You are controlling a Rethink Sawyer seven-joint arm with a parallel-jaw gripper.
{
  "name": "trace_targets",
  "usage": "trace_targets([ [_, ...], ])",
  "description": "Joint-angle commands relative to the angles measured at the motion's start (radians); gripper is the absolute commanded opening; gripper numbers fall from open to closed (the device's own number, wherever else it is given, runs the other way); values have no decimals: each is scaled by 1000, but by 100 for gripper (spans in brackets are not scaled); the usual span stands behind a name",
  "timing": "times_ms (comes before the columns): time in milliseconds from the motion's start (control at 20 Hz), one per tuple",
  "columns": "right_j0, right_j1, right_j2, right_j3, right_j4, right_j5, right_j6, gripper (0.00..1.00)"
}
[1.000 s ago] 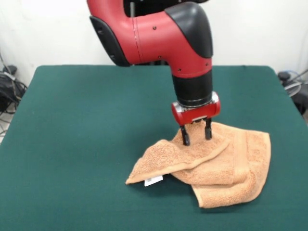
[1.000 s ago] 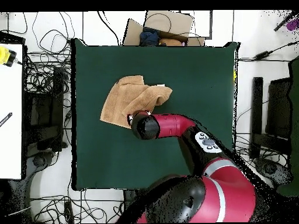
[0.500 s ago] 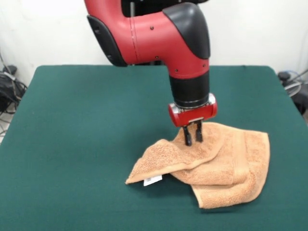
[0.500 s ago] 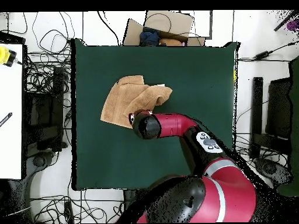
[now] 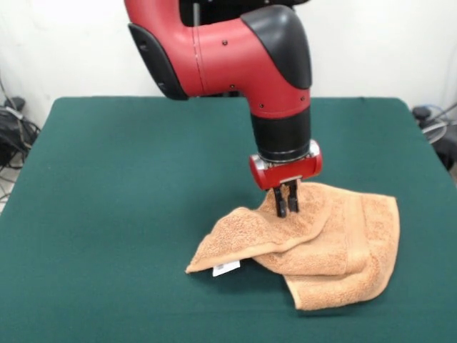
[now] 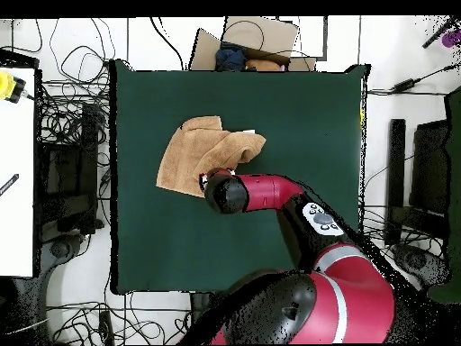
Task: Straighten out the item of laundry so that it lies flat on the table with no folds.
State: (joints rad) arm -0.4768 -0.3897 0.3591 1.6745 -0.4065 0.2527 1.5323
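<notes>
On green table [image 5: 107, 179], folded towel [image 5: 343, 243].

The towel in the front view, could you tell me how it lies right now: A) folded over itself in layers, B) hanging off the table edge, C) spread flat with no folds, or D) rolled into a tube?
A: the towel lies on the table in overlapping layers, one flap crossing the rest, under the gripper.
</notes>
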Motion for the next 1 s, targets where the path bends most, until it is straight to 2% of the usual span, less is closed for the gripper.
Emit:
trace_targets([
  [50, 32, 186, -12, -115, -79, -94, 53, 0],
  [600, 23, 178, -4, -106, -62, -60, 51, 0],
  [700, 7, 143, 6, -71, -54, -32, 45, 0],
  [900, -29, 8, 22, 26, -33, 56, 26, 0],
  [1000, -64, -25, 38, 55, -34, 94, -7, 0],
])
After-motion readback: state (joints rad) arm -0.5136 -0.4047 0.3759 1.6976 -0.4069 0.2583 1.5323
